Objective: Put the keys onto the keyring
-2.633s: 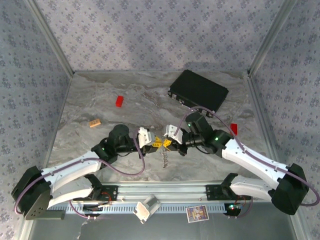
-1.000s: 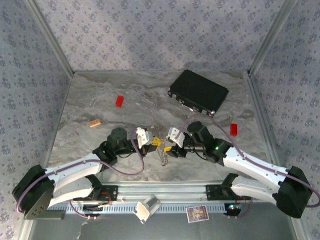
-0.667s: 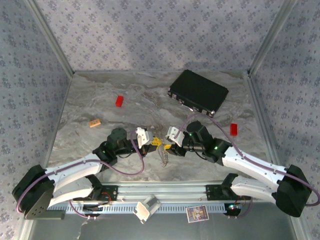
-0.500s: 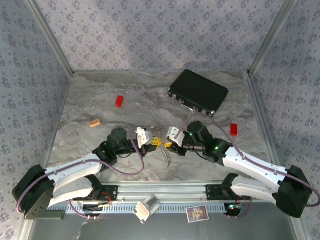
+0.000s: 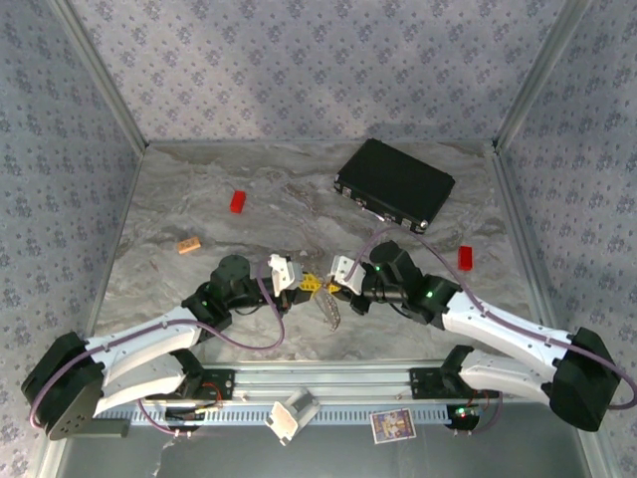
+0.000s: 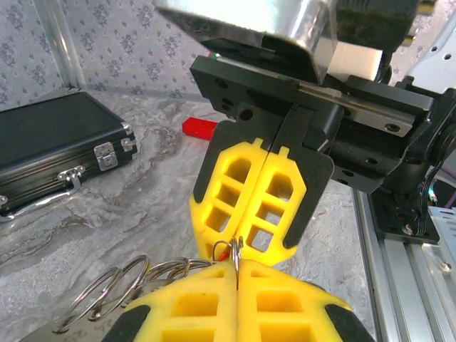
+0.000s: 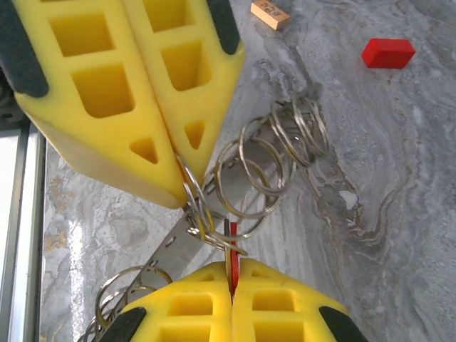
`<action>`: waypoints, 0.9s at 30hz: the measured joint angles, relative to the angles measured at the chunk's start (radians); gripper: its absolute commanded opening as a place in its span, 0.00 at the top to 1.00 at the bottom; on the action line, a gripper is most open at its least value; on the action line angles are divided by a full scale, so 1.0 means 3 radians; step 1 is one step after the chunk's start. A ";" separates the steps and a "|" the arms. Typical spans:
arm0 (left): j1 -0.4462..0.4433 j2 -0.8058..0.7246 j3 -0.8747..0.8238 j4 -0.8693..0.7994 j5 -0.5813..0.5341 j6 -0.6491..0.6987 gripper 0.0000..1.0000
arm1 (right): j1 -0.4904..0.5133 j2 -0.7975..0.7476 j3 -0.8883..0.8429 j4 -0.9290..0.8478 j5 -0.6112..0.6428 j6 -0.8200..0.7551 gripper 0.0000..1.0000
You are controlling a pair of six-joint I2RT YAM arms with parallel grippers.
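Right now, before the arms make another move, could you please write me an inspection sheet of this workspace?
Surface: grey marbled table, no spills seen.
Job's things: keyring, linked silvery rings, clamped at left fingertips, rest hanging loose; red key, thin red sliver.
Clutter: closed black case; left red block; right red block; tan block.
Grippers: left gripper shut on keyring; right gripper shut on red key; tips facing.
Cables: purple cable looping over each arm.
Surroundings: patterned walls; metal rail at near edge.

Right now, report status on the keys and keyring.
Left gripper shut on keyring. Right gripper shut on red key, tip at the rings; threaded or not, cannot tell. Black case, red block well off.
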 measured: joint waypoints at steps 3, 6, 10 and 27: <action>0.0000 0.0000 0.0009 -0.0083 0.0017 0.0070 1.00 | 0.0017 0.0064 0.0031 -0.0061 -0.0072 -0.0010 0.94; -0.0029 0.0000 0.0053 -0.0233 0.0011 0.0210 1.00 | 0.0006 0.0064 0.0031 -0.0154 -0.0128 -0.0014 0.86; -0.0051 0.0000 0.0095 -0.0318 0.0009 0.0329 1.00 | -0.0033 0.0003 0.0031 -0.0268 -0.0135 -0.0037 0.70; -0.0051 0.0075 0.0099 -0.0326 0.0109 0.0417 1.00 | -0.0104 -0.0370 0.0037 -0.0198 -0.0387 -0.0008 0.71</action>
